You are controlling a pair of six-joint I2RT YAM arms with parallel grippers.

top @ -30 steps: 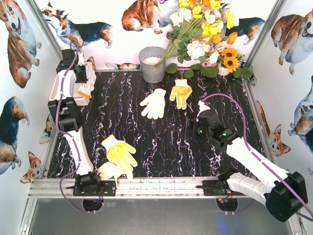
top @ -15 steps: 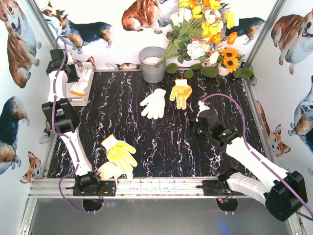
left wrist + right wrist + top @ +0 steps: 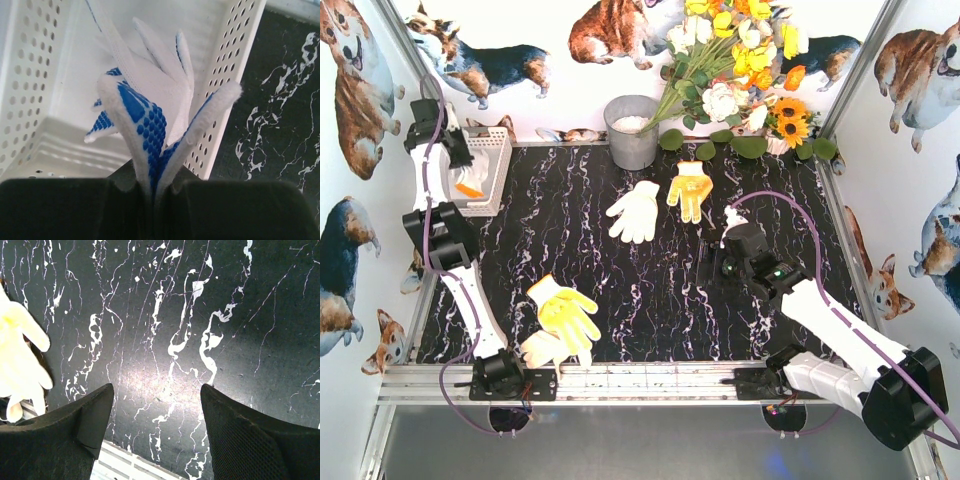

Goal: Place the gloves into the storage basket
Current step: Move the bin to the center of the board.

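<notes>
My left gripper [image 3: 457,160] is shut on a white glove with blue dots [image 3: 150,120] and holds it over the white perforated storage basket [image 3: 496,150] at the far left; the glove hangs into the basket [image 3: 235,75]. An orange-cuffed glove [image 3: 470,188] lies inside the basket. A white glove [image 3: 636,210] and a yellow glove with an orange cuff [image 3: 690,188] lie mid-table at the back. A yellow glove [image 3: 565,310] lies over a white one [image 3: 540,348] at the front left. My right gripper [image 3: 710,262] is open and empty above the table, and it also shows in the right wrist view [image 3: 155,410].
A grey metal bucket [image 3: 632,132] stands at the back centre, with a bunch of flowers [image 3: 740,70] to its right. Corgi-print walls close in the table. A pale yellow glove [image 3: 15,360] shows at the left edge of the right wrist view.
My left arm has swung further left with the blue-dotted glove in it, uncovering the basket. The right arm has not moved.
</notes>
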